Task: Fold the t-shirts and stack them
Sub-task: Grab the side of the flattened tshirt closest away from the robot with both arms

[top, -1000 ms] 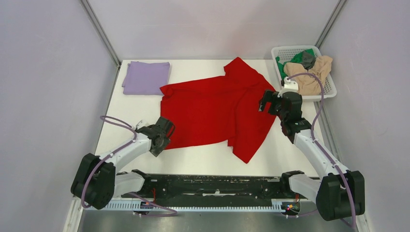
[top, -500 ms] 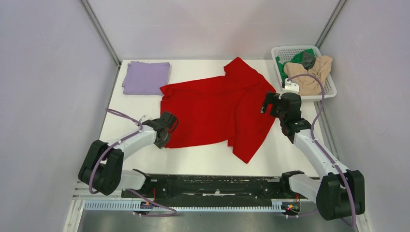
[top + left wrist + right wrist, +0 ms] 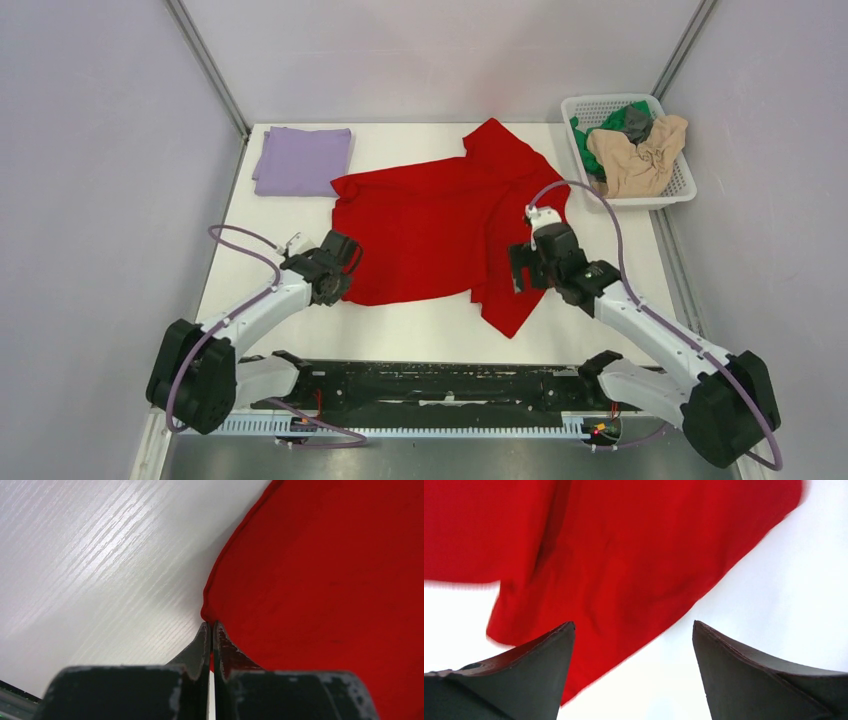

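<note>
A bright red t-shirt [image 3: 440, 225] lies spread and rumpled across the middle of the white table [image 3: 420, 325]. My left gripper [image 3: 345, 263] is at its near left corner. In the left wrist view this gripper [image 3: 210, 625] is shut, with a sliver of the red t-shirt [image 3: 325, 580] pinched between its tips. My right gripper [image 3: 517, 266] hovers over the shirt's near right part. It stands open [image 3: 633, 622], with red cloth [image 3: 624, 555] and bare table below it and nothing between its fingers. A folded lavender t-shirt [image 3: 302, 158] lies at the far left.
A white mesh basket [image 3: 680, 186] at the far right corner holds crumpled beige [image 3: 640, 160], green [image 3: 580, 140] and dark grey [image 3: 634, 122] t-shirts. Grey walls close in the table on the left, right and back. The black arm rail [image 3: 440, 385] runs along the near edge.
My left gripper has shut on the red shirt's near left corner. My right arm has swung from the shirt's right edge toward the near side and left, over its lower right part.
</note>
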